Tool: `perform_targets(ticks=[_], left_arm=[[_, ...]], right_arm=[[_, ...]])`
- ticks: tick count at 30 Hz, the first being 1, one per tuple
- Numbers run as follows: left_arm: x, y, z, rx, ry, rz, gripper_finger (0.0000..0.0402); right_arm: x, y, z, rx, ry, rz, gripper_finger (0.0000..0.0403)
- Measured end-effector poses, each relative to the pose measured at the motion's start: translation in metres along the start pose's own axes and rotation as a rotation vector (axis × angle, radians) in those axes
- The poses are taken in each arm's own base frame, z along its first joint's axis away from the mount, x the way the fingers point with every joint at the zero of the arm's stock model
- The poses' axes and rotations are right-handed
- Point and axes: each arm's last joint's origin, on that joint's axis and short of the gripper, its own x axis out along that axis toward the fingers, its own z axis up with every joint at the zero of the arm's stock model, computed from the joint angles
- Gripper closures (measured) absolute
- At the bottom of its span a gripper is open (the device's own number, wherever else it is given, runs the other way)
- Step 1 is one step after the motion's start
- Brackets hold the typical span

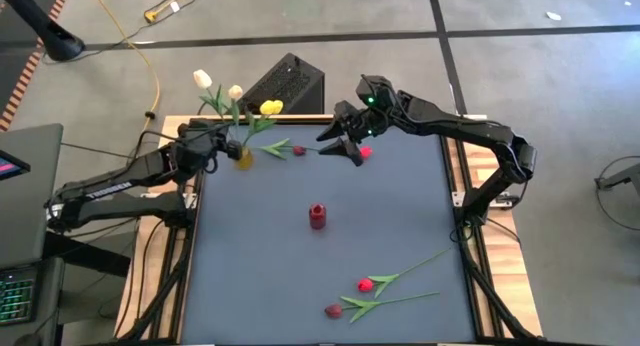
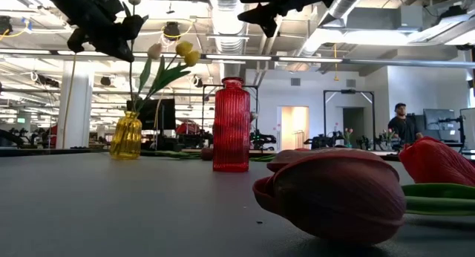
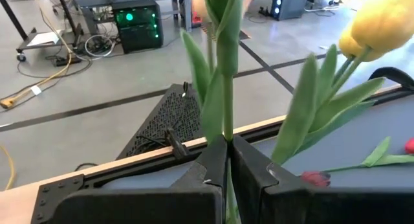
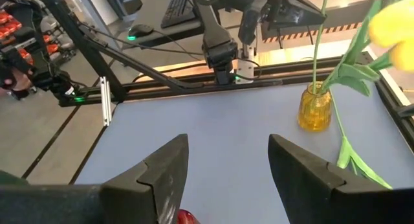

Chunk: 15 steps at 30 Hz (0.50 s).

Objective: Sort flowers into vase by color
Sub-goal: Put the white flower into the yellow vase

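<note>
While my left gripper (image 1: pixel 222 146) pinches shut on a green stem (image 3: pixel 226 101) above the small yellow glass vase (image 1: pixel 243 158) at the table's 11 o'clock, my right gripper (image 1: pixel 348 149) hovers partly open and empty over a red tulip (image 1: pixel 365 152) at 12. I judge a red pick comes next: descend, close on it, carry it to the ribbed red vase (image 1: pixel 318 216) at centre. Two more red tulips (image 1: pixel 350 298) lie at 5 o'clock.

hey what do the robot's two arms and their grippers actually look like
Both arms are dark, nearly black, built from slim jointed segments. The right arm has a small green light glowing near its wrist, and black cables trail along the left arm. The right gripper ends in two broad, tapered black fingers; the left gripper has flat, matte black ones.
</note>
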Motion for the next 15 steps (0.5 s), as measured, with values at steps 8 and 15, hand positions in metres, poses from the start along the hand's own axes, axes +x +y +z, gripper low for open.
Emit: perform_targets(ticks=[8, 15], left_arm=[[-0.006, 0.005, 0.002, -0.002, -0.021, -0.011, 0.0401], [-0.011, 0.009, 0.005, -0.023, -0.045, -0.017, 0.0401]], right_arm=[[0.0, 0.0, 0.0, 0.003, 0.001, 0.0, 0.0163], [0.0, 0.0, 0.0, 0.003, 0.001, 0.0, 0.0163]])
